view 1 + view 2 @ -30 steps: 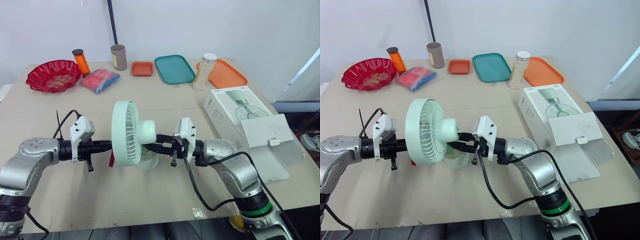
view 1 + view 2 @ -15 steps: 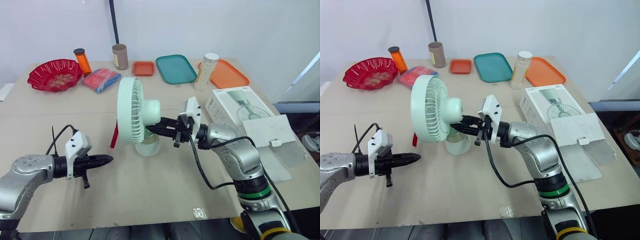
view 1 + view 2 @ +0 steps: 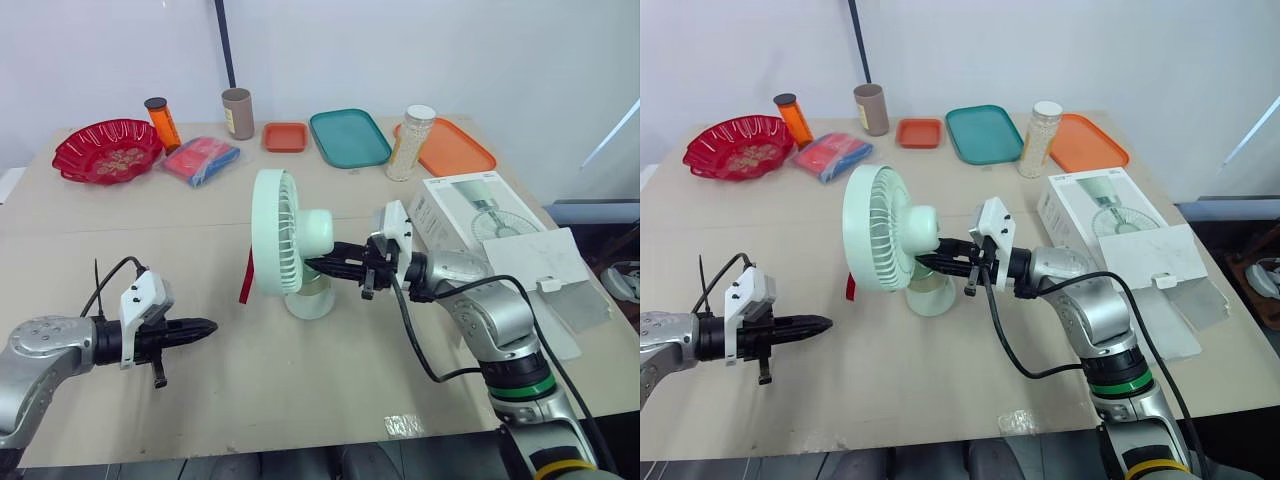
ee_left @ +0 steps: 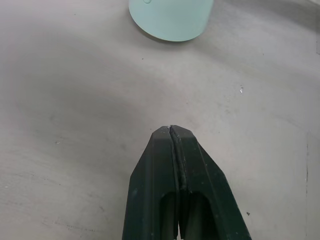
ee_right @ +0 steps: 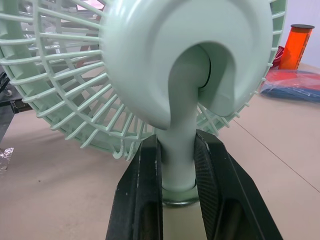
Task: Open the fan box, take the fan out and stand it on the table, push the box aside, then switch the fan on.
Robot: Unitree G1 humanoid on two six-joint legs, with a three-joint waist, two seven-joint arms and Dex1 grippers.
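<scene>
The right arm is reaching in from the fan's (image 3: 285, 245) right, forearm running level above the table (image 3: 300, 400) and wrist pointing at the fan's back. The right gripper (image 3: 316, 267) is clamping the fan's neck just under the motor housing. One black finger is sitting on each side of the pale green stem, parted only as wide as the stem itself. The fan is standing upright on its round base, grille facing the robot's left.

The left arm is stretching low toward the fan from its left, nearer the robot. The left gripper (image 4: 171, 133) is pressed fully closed on nothing, well apart from the fan's base.

There is one fan and one box (image 3: 470, 215) — the box is lying with its flap open, to the fan's right and apart from it. Beyond the fan are sitting three trays — small orange tray (image 3: 284, 137), teal tray (image 3: 348, 138), large orange tray (image 3: 455, 148) — plus one red bowl (image 3: 105, 152), one orange bottle (image 3: 160, 122), one brown tube (image 3: 237, 113), one jar (image 3: 409, 143) and one packet (image 3: 203, 160). One red strip (image 3: 245, 278) is hanging at the fan's left.
</scene>
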